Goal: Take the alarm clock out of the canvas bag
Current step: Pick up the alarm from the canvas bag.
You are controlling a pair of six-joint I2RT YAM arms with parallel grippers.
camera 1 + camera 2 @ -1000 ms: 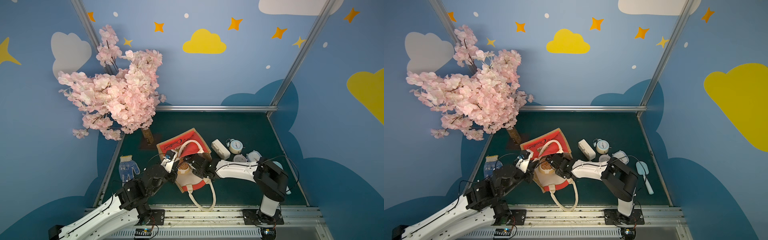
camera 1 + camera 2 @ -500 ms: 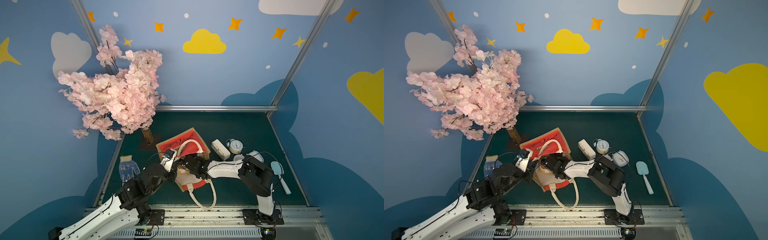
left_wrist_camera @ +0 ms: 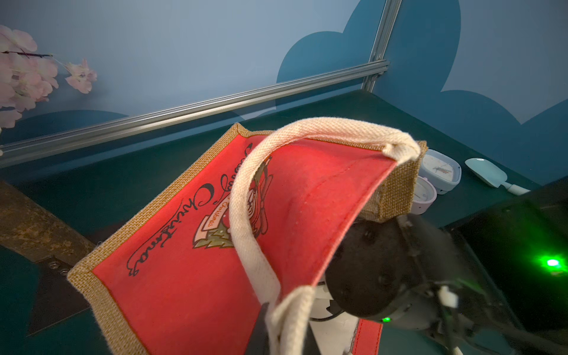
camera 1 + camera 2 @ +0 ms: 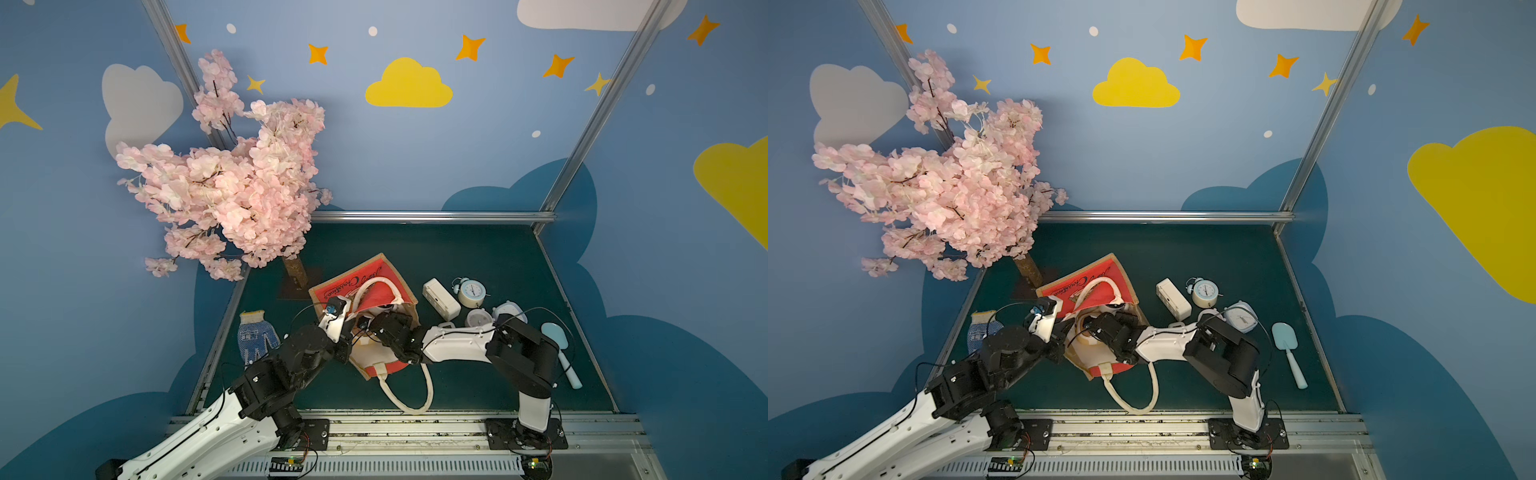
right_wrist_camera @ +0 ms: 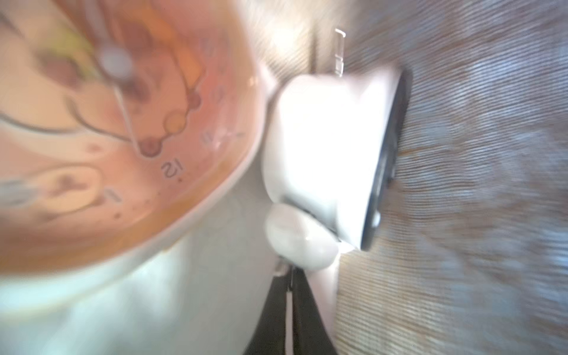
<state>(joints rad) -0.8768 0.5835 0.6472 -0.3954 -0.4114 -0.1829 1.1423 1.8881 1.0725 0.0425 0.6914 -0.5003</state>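
- Right wrist view, blurred, is filled by the alarm clock (image 5: 123,138): a cream round case with a peach cartoon face under a clear cover. It lies inside the canvas bag (image 4: 374,282), against the woven wall.
- A white bell-like part (image 5: 325,153) and a small rounded knob (image 5: 298,239) stick out of the case just ahead of the right tool (image 5: 290,289). Its dark fingers are pressed together; whether they pinch any thin part of the clock I cannot tell.
- On the other side, the left tool (image 3: 281,335) is clamped on the bag's rim at the root of a cream handle (image 3: 242,209), holding the mouth open.
- In both top views the bag lies on its side on the desk (image 4: 478,249), with the right arm's wrist in its mouth.
- My judgement: the clock is hard, smooth and probably light, and its cover could scratch. The round case would slip between the fingers, so the bell stem or a top loop looks the surer hold. The bag is soft and will sag unless held.
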